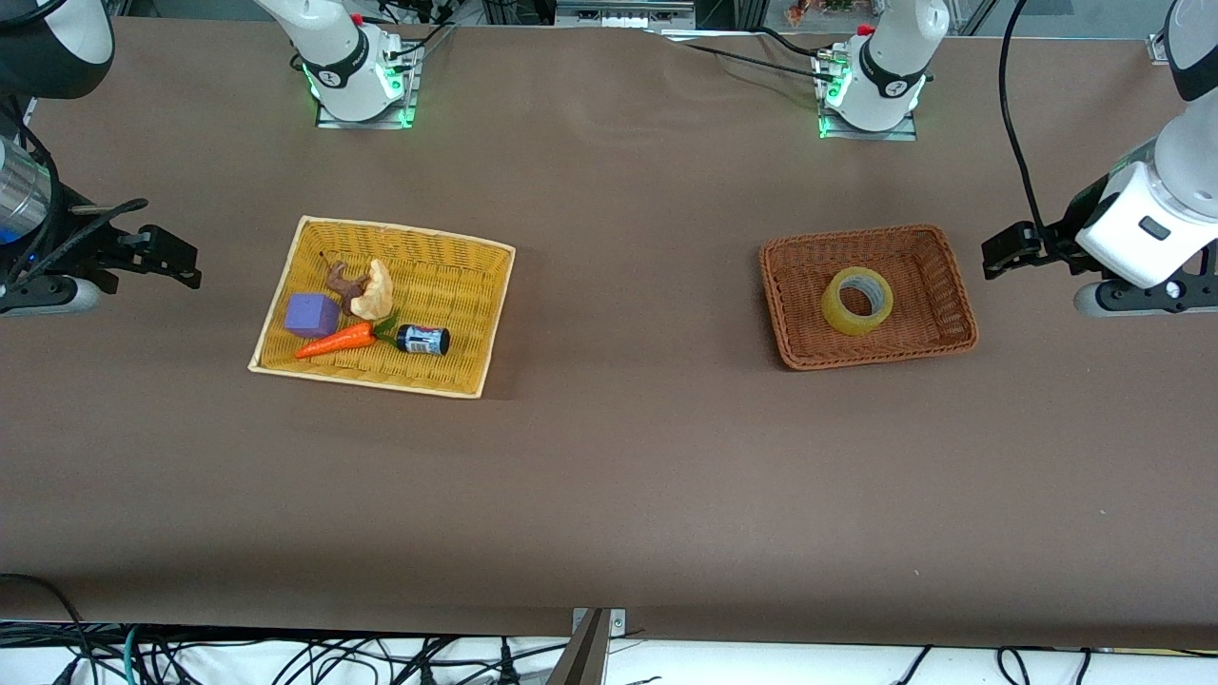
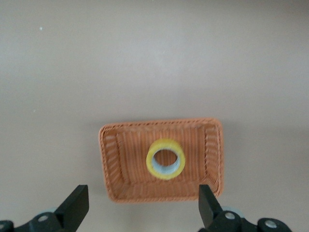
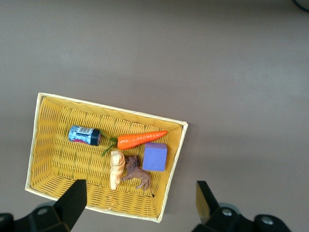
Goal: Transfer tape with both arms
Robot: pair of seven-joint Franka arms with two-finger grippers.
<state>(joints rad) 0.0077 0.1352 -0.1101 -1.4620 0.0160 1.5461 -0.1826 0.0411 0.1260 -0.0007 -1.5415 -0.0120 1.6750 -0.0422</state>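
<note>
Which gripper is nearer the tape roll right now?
Left. The left gripper hovers beside the brown basket holding the tape roll; the right gripper waits at the table's other end.

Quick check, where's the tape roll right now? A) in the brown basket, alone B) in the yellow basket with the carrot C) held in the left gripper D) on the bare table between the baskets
A: the tape lies alone in the brown basket toward the left arm's end of the table, while the left gripper hangs open and empty above that basket, holding nothing.
</note>
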